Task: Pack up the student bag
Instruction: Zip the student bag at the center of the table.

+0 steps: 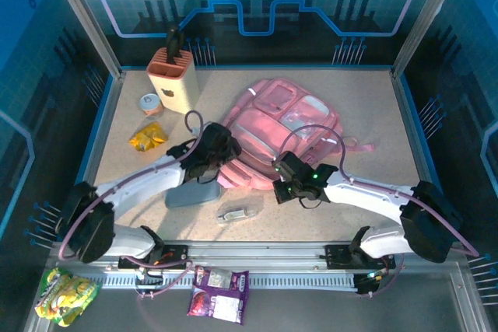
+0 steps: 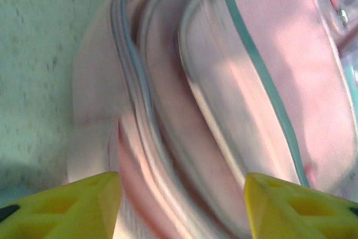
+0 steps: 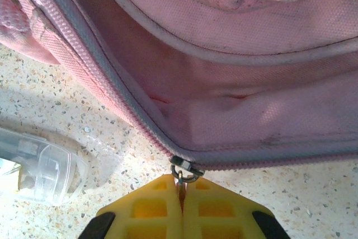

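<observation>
Student bag (image 1: 272, 126) lies flat mid tabletop (image 1: 369, 103), top end toward 12 o'clock. Left pincer (image 2: 182, 183) is spread wide over the bag's 9 o'clock side, pink fabric and zipper lines below it. Right pincer (image 3: 182, 188) is pressed together, pinching the zipper pull (image 3: 186, 169) at the bag's 6 o'clock edge. Grey-blue case (image 1: 193, 193) sits just beside the bag at 7 o'clock. Clear plastic item (image 1: 237, 211) lies near at 6 o'clock.

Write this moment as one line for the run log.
left gripper: open, over student bag | right gripper: shut on zipper pull at bag edge | pencil case: on table, outside bag
</observation>
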Available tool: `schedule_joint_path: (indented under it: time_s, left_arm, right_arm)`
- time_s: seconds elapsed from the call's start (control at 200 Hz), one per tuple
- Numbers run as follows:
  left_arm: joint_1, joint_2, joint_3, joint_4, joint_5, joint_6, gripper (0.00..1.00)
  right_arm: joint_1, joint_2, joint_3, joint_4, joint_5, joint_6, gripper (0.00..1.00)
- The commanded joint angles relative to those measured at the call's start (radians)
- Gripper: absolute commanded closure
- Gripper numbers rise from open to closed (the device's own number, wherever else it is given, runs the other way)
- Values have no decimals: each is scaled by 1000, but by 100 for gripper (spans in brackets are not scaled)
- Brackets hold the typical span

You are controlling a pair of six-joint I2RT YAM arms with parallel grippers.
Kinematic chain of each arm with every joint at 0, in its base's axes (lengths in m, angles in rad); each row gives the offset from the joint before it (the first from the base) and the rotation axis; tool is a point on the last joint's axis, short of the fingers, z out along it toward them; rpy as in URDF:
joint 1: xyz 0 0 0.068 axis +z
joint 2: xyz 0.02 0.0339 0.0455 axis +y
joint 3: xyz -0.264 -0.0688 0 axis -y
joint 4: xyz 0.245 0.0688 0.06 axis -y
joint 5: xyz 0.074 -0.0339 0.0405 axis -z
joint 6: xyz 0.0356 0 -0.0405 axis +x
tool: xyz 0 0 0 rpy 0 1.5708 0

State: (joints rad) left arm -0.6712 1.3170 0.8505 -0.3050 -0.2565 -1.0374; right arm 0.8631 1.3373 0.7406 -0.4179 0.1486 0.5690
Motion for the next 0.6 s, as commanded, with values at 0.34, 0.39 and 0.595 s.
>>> schedule_joint_path:
  time_s: [0.34, 0.39, 0.595]
  left_arm:
    - [-280, 47, -114, 222, -78, -434, 32]
    - [-289, 88, -88, 204, -87, -450, 32]
    - [-300, 226, -14, 199, -91, -520, 37]
  right_arm:
    - [-4, -10, -21, 44, -35, 16, 100]
    - [-5, -9, -18, 36, -32, 14, 100]
    - [-6, -21, -31, 48, -27, 8, 100]
